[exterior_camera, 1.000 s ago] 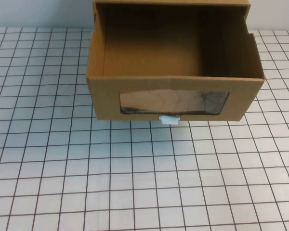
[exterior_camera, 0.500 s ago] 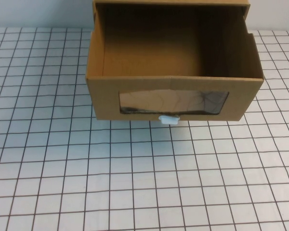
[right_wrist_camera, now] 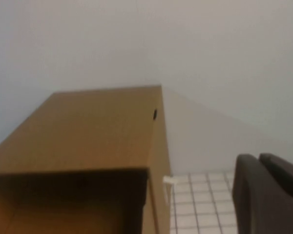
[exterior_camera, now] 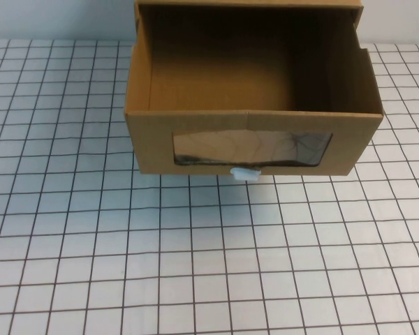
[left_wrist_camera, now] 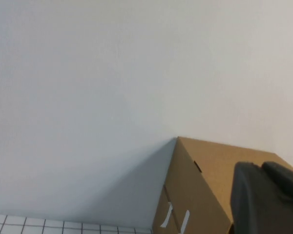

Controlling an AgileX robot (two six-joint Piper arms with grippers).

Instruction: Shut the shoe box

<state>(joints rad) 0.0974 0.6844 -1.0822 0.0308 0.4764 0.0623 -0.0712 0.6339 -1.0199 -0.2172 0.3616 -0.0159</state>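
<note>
The brown cardboard shoe box (exterior_camera: 251, 132) stands at the far middle of the table. Its drawer is pulled out toward me and its inside is empty. The front has a clear window (exterior_camera: 252, 149) and a small white pull tab (exterior_camera: 244, 173) at the bottom edge. The outer sleeve (exterior_camera: 248, 3) shows only at the top edge. Neither gripper shows in the high view. In the left wrist view my left gripper (left_wrist_camera: 260, 166) is shut and empty, beside the box (left_wrist_camera: 195, 195). In the right wrist view my right gripper (right_wrist_camera: 259, 157) is shut and empty, beside the box (right_wrist_camera: 88, 131).
The table (exterior_camera: 195, 265) has a white cover with a black grid. A plain pale wall (left_wrist_camera: 112, 73) stands behind the box.
</note>
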